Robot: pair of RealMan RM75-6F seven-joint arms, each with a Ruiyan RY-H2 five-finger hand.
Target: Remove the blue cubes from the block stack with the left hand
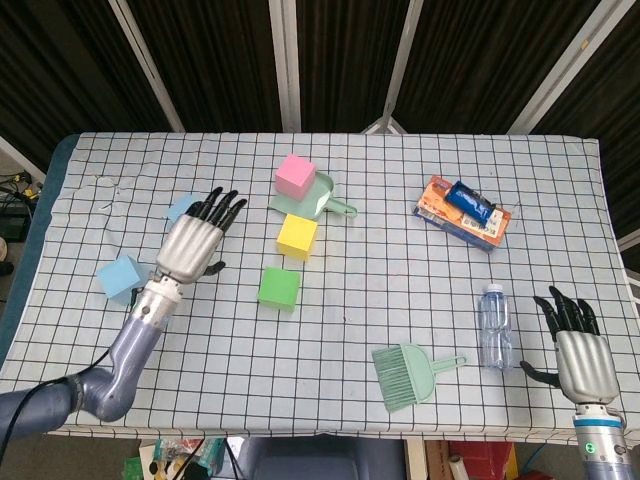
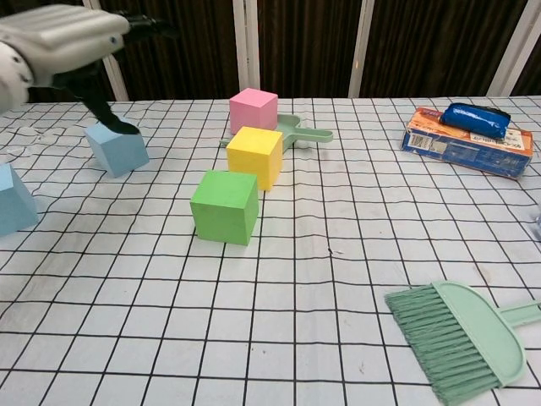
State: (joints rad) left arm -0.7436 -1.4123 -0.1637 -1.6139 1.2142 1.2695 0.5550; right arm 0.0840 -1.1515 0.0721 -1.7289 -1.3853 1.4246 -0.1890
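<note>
Now hovering with fingers spread, grasping nothing: left hand point(image 1: 194, 243), left of the yellow cube point(image 1: 297, 237). Lying free on the surface point(image 1: 400, 270), further left of that cube: one blue cube point(image 2: 116, 149) just left of the fingers' bases, the other blue cube point(image 1: 118, 278) nearer the front edge. Hovering far right of the yellow cube, fingers likewise apart and grasping nothing: right hand point(image 1: 579, 352).
</note>
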